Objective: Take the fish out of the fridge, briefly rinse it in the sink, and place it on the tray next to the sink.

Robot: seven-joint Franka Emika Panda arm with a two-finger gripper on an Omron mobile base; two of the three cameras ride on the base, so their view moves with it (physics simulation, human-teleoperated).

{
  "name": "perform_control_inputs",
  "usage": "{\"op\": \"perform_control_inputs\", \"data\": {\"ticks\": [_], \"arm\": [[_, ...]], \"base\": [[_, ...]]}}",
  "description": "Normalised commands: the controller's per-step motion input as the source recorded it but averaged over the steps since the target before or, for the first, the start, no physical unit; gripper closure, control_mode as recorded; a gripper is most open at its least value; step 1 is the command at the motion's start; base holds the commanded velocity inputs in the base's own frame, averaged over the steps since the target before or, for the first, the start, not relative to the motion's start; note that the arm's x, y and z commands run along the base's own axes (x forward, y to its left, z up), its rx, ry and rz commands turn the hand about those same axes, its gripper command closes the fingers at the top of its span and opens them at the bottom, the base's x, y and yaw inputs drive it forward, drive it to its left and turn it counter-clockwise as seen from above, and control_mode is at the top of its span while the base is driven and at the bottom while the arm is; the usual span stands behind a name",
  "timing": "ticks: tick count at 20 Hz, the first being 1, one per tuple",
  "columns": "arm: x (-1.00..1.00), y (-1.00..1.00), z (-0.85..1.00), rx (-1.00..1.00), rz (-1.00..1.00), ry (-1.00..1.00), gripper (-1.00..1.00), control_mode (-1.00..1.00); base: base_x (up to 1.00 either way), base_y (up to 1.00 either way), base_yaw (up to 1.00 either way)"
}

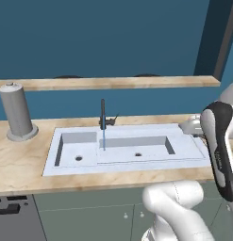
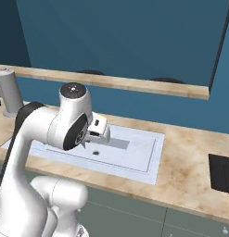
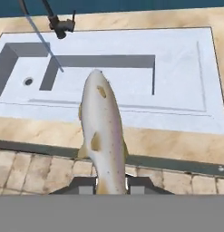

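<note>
Now the hand (image 3: 110,185) pinches the fish (image 3: 102,131) by its tail end, out over the bench's (image 3: 168,142) front edge.
Seen from the hand view, the fish points toward the sink (image 3: 177,68), its head over the sink's right basin; water runs from the faucet (image 1: 103,117) into the basin; the tray (image 2: 221,173) lies on the bench to the sink's right, apart from it; a grey canister (image 1: 15,112) stands on the bench to the sink's left.

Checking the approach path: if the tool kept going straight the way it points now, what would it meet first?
The tool, shut on the fish, points down toward the sink. The fish's head would probably reach the sink's shallow right basin first, though depth is unclear.
</note>
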Motion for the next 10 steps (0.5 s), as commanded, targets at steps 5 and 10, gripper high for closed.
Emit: {"op": "perform_control_inputs", "data": {"ticks": [5, 10], "arm": [[0.97, 0.0, -0.38, 0.19, 0.39, 0.33, 1.0, -1.0], [0.98, 0.11, -0.32, 0.17, 0.38, 0.25, 1.0, -1.0]], "base": [[0.0, 0.0, 0.0], [0.0, 0.0, 0.0]]}}
